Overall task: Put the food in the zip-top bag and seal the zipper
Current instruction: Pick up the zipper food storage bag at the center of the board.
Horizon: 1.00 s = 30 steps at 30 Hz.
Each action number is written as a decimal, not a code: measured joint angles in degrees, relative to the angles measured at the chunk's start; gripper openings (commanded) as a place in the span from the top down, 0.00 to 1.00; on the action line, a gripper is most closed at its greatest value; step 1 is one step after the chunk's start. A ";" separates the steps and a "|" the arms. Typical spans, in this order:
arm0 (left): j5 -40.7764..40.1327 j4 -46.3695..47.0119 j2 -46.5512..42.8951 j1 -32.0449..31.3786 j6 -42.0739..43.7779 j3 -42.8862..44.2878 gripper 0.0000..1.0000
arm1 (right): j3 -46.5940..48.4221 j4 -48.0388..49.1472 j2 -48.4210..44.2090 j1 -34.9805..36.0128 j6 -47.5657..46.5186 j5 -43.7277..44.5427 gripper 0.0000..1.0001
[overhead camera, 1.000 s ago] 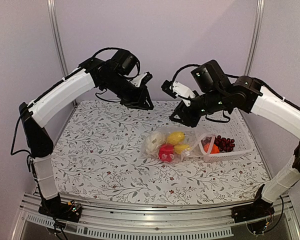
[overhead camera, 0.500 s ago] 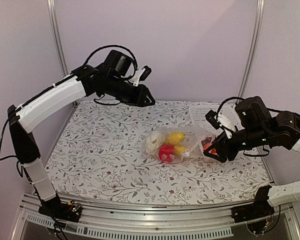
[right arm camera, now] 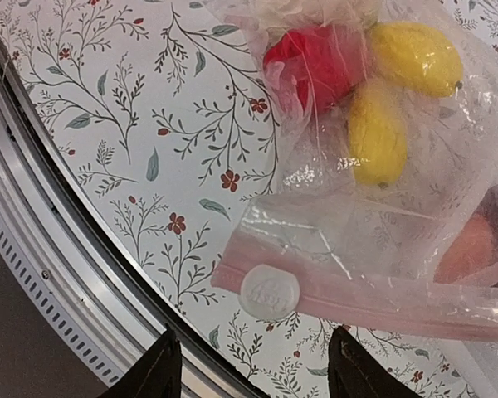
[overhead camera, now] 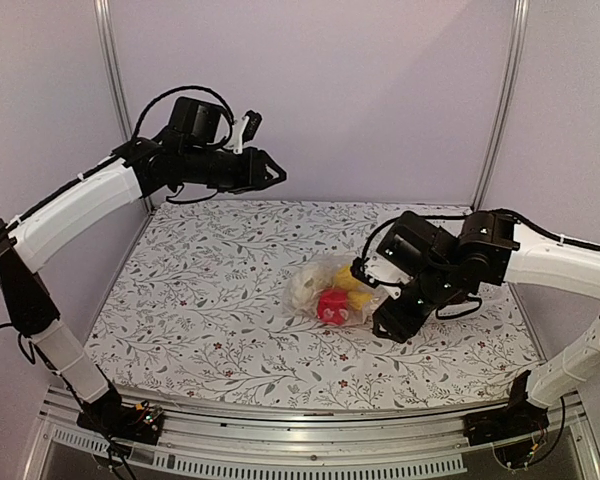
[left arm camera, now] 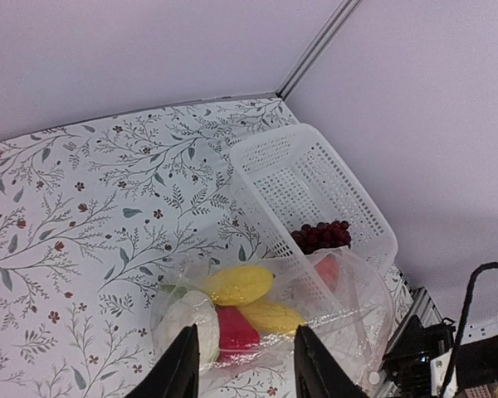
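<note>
From above, the left gripper (overhead camera: 272, 173) hangs high over the far left part of the desk (overhead camera: 200, 300), well apart from everything. The right gripper (overhead camera: 390, 324) points down near the near edge, just beside the right end of the zip-top bag (overhead camera: 320, 270). The bag lies a little right of the desk's middle. A cream-white lumpy piece (overhead camera: 305, 287) and a red piece (overhead camera: 331, 305) show through its crinkly clear plastic.

In the left wrist view, the fingers (left arm camera: 183, 365) stand apart with nothing between them. Far below lies the bag. Its right end overlaps a white mesh basket (left arm camera: 286, 178) that reaches toward the far right corner. A dark red grape bunch (left arm camera: 322, 235) sits in the basket.

In the right wrist view, this gripper's fingers (right arm camera: 153, 369) are also spread wide and empty, touching nothing. Just beyond them runs the zipper (right arm camera: 382, 304), a pink strip with a round white slider (right arm camera: 270, 292). Behind it, a lemon-shaped yellow piece (right arm camera: 415, 54) and a longer yellow piece (right arm camera: 375, 133) lie in the bag. An orange piece (right arm camera: 473, 249) looks blurred through the plastic.
</note>
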 measured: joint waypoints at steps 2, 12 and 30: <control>0.44 0.26 -1.09 -0.07 0.13 -0.98 0.62 | 1.03 -1.55 2.69 0.26 -0.04 1.36 0.41; 1.16 2.84 -8.02 -0.07 1.55 -5.44 0.63 | 6.25 -5.73 9.64 0.28 -1.51 12.44 0.46; 3.08 3.72 -8.31 0.02 2.62 -5.66 0.67 | 20.04 -12.26 14.53 0.11 -4.33 17.57 0.48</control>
